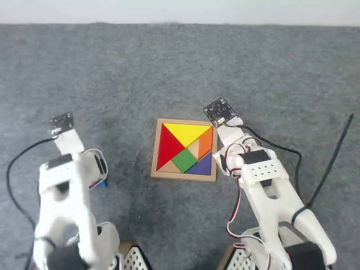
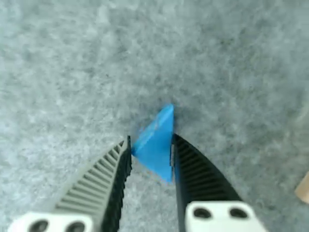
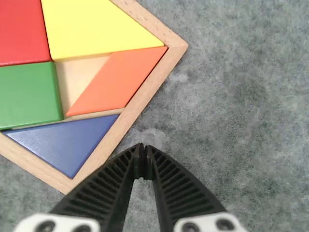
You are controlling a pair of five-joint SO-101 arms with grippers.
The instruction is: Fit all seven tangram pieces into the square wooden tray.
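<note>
Closest to you, your left hand (image 2: 149, 141) is clamped on a light blue triangle (image 2: 157, 140). The piece sits between the two ribbed fingers (image 2: 113, 169), with one corner sticking out past the fingertips over the grey felt. You cannot tell whether it touches the felt. From the high view, a sliver of that blue (image 1: 103, 183) peeks out beside the left arm (image 1: 64, 185), well apart from the square wooden tray (image 1: 154, 153).

Your right hand (image 3: 144, 149) is closed on nothing, its fingertips pressed together. It hangs over bare felt, just beside the tray's outer rim (image 3: 145, 99), near the corner where the dark blue and orange pieces lie. In the high view the right arm (image 1: 261, 180) stands at the tray's right side.

Now the tray itself, from the edge nearest your right hand. A dark blue triangle (image 3: 65, 140) lies along the rim. Behind it are the green square (image 3: 26, 94) and the orange parallelogram (image 3: 118, 77), which runs against the rim. Between green and orange a triangular patch of bare wood (image 3: 79, 79) shows. Past those, the red triangle (image 3: 21, 29) and the large yellow triangle (image 3: 96, 26) lie flat and flush, touching each other along one edge.

Farther off, the table (image 1: 169, 67) stretches away under the same grey felt to a pale strip at the far edge.
</note>
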